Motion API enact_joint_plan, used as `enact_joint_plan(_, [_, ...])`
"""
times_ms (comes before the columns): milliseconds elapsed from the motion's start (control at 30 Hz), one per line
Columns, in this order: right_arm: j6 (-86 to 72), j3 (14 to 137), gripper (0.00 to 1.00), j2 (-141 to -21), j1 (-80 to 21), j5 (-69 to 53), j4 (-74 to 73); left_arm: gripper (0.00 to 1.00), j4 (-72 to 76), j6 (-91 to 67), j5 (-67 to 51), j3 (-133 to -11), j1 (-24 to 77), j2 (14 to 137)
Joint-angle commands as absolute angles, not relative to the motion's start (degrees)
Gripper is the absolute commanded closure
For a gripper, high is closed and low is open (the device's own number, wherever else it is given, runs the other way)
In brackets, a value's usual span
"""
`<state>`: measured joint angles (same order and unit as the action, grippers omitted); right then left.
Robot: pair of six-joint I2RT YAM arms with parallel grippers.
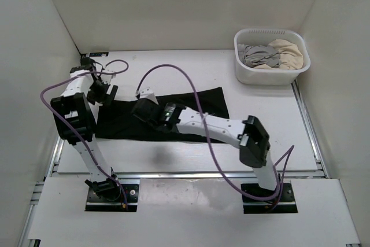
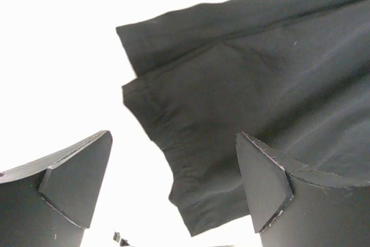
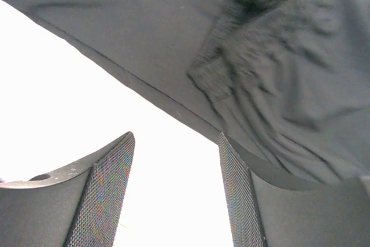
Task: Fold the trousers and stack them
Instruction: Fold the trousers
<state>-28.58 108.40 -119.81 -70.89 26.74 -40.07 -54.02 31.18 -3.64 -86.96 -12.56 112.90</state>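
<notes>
The trousers (image 1: 211, 102) lie across the middle of the table (image 1: 260, 99), stretched left to right. The left gripper (image 1: 103, 92) sits at their left end, and the right gripper (image 1: 143, 110) is over their middle (a little toward the near edge). A basket (image 1: 254, 76) stands well apart in the far right corner, with clothes (image 1: 270, 55) in it.

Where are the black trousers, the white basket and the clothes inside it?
trousers (image 1: 211, 101): top view, on the flat right end of the cloth.
basket (image 1: 269, 77): top view, on its near wall.
clothes (image 1: 255, 55): top view, on the grey piece in the pile.
</notes>
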Motion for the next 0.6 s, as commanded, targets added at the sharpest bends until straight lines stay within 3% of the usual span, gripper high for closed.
enact_joint_plan(0, [-26.71, 104.00, 0.35, -110.14, -69.18, 27.76, -41.04, 0.00, -55.54, 28.48, -3.16, -91.49, -12.48, 106.88])
enact_joint_plan(167, [-35.40, 87.84, 0.35, -95.82, -57.60, 25.24, -41.57, 0.00, -60.37, 30.75, -7.81, -101.13, -12.48, 102.22])
enact_joint_plan(233, [-38.13, 80.37, 0.27, -90.47, -45.70, 18.67, -39.65, 0.00, -63.00, 33.38, -8.61, -104.57, -11.26, 101.60])
enact_joint_plan(267, [-38.14, 72.41, 0.20, -89.05, -41.27, 8.10, -37.64, 0.00, -66.15, 33.92, -7.57, -107.37, -9.77, 101.60])
enact_joint_plan(333, [-36.67, 66.30, 0.13, -87.54, -29.69, -0.58, -31.48, 0.00, -69.15, 34.71, -5.81, -108.89, -8.36, 102.91])
enact_joint_plan(400, [-32.54, 62.77, 0.04, -88.15, -22.63, -4.29, -29.28, 0.00, -72.32, 35.33, -5.27, -108.90, -6.25, 103.62])
enact_joint_plan(567, [-25.22, 66.09, 0.02, -96.05, -14.70, -8.94, -27.25, 0.00, -75.41, 35.33, -13.69, -109.86, 3.65, 104.94])
